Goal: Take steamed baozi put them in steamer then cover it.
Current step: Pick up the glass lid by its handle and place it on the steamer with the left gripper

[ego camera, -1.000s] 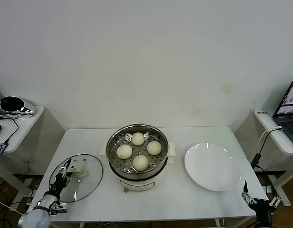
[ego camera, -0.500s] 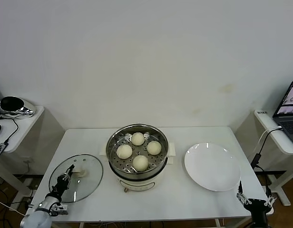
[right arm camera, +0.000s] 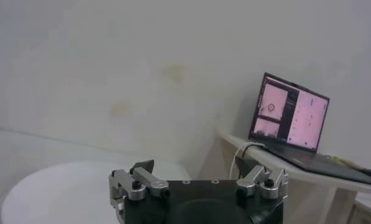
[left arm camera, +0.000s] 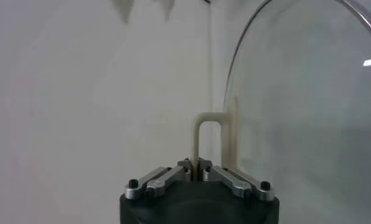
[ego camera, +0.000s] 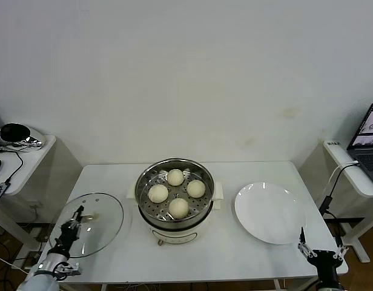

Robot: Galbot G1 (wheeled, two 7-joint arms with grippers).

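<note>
Four cream-white baozi (ego camera: 177,193) sit on the perforated tray inside the steel steamer (ego camera: 143,179) at the table's middle. My left gripper (ego camera: 73,226) is shut on the cream-white handle (left arm camera: 207,143) of the glass cover (ego camera: 102,217) and holds the cover lifted and tilted over the table's left end. The cover's glass (left arm camera: 301,115) fills one side of the left wrist view. My right gripper (ego camera: 320,251) is open and empty at the table's front right corner, below the white plate (ego camera: 270,212).
The flat white plate lies bare to the right of the steamer and shows in the right wrist view (right arm camera: 63,182). A side table with a laptop (ego camera: 367,140) stands at far right. Another side table with a dark helmet-like object (ego camera: 16,134) stands at far left.
My left gripper has lifted the cover off the table by its handle and tilted it, moving it slightly left. My right gripper has shifted a little left at the front edge.
</note>
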